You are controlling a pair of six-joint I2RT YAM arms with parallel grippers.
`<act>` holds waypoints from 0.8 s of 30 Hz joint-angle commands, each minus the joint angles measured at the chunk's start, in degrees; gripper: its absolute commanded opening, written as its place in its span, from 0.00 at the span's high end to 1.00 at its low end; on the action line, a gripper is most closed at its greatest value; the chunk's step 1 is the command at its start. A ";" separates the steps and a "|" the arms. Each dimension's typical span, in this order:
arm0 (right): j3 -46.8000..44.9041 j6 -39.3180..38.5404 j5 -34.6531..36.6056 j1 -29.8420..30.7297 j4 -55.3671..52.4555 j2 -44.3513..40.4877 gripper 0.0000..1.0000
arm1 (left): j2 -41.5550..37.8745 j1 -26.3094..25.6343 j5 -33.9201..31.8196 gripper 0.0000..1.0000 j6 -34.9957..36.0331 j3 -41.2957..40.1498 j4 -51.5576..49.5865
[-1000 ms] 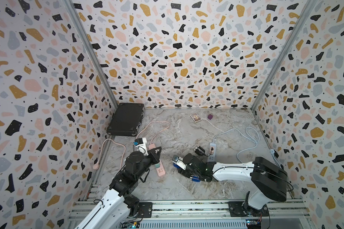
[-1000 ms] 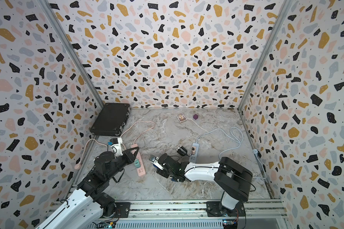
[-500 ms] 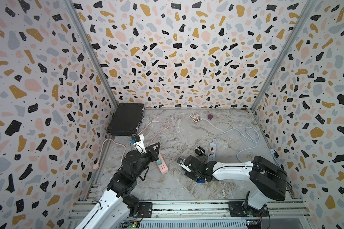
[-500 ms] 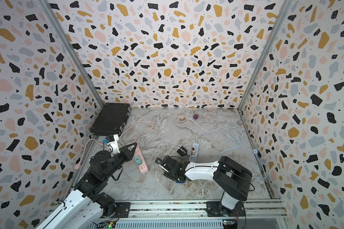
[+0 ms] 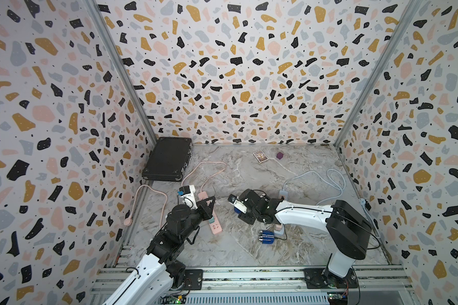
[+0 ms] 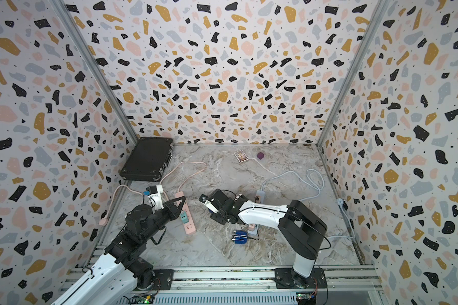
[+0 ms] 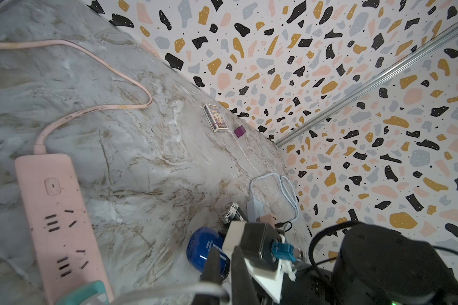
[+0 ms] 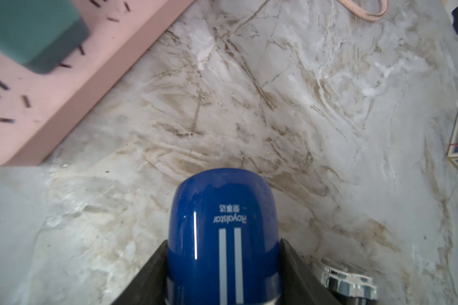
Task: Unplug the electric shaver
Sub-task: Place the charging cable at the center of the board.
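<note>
Right claw (image 8: 224,245) is clamped across the blue body of the electric shaver (image 8: 222,200). I hold the shaver low over the surface (image 5: 236,253), near the pink power strip (image 5: 216,227) but apart from it. Left claw (image 7: 225,254) has its fingers together, close by the teal plug (image 5: 211,219) seated in that strip. A pale cable (image 7: 169,289) runs blurred past those fingers, and I cannot tell whether they pinch it.

Procedure, as I judge it:

1. Identify the lead. The shaver's socket is hidden in every view, so I cannot confirm which cable serves it. A second blue device (image 5: 267,236) lies on the surface under the right arm with a dark cable attached, and I must not confuse the two.
2. Hold the right grip square on the body. The shell is glossy and rounded, so it will likely slip under a sideways pull.
3. Take the connector housing, not the cable, in the left claw.
4. Pull along the connector's axis, moving the arms apart in one line without twisting.
5. If the teal plug is the target, expect the light strip to lift with it, and draw the plug straight off the strip's face.
</note>
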 commanded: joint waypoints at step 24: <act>15.21 -2.67 -4.15 -4.99 -5.15 15.44 0.54 | 0.30 0.28 1.51 1.00 -2.25 -1.39 4.58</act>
